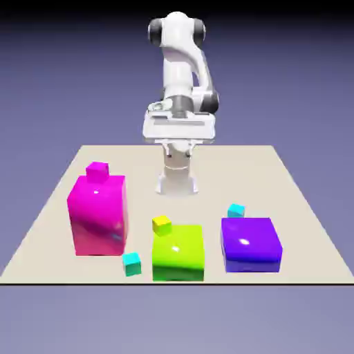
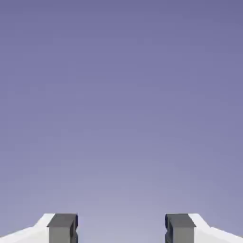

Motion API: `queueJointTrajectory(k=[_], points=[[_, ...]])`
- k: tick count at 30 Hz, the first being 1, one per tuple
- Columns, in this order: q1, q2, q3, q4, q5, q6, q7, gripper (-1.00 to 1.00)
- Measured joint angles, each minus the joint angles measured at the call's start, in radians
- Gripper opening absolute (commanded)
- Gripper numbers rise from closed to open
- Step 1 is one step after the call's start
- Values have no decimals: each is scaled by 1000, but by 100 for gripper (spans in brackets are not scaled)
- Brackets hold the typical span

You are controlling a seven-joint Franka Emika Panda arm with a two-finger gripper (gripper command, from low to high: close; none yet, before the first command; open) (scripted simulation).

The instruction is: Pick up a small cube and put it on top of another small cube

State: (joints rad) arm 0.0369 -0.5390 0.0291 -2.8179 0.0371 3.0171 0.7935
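Reviewing both views, I find the fingers (image 2: 121,228) spread apart, holding nothing, high above the table (image 1: 290,187). One small cube (image 1: 131,263) sits beside the magenta block (image 1: 97,214), its twin (image 1: 236,210) behind the purple block (image 1: 251,244). I should descend squarely over one.

The hand view cuts off both fingertips (image 2: 61,228) of the end effector (image 2: 121,228) at its bottom edge; ahead of them shows only backdrop, no bench.
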Motion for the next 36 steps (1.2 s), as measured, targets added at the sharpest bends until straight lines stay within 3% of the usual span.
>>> queueJointTrajectory(k=[19, 28, 29, 36], points=[[354, 441, 415, -113, 528, -284, 747, 0], [351, 767, 440, -67, 579, 1, 680, 0], [351, 782, 441, -64, 582, 15, 677, -100], [352, 601, 427, -90, 553, -143, 714, -100]])
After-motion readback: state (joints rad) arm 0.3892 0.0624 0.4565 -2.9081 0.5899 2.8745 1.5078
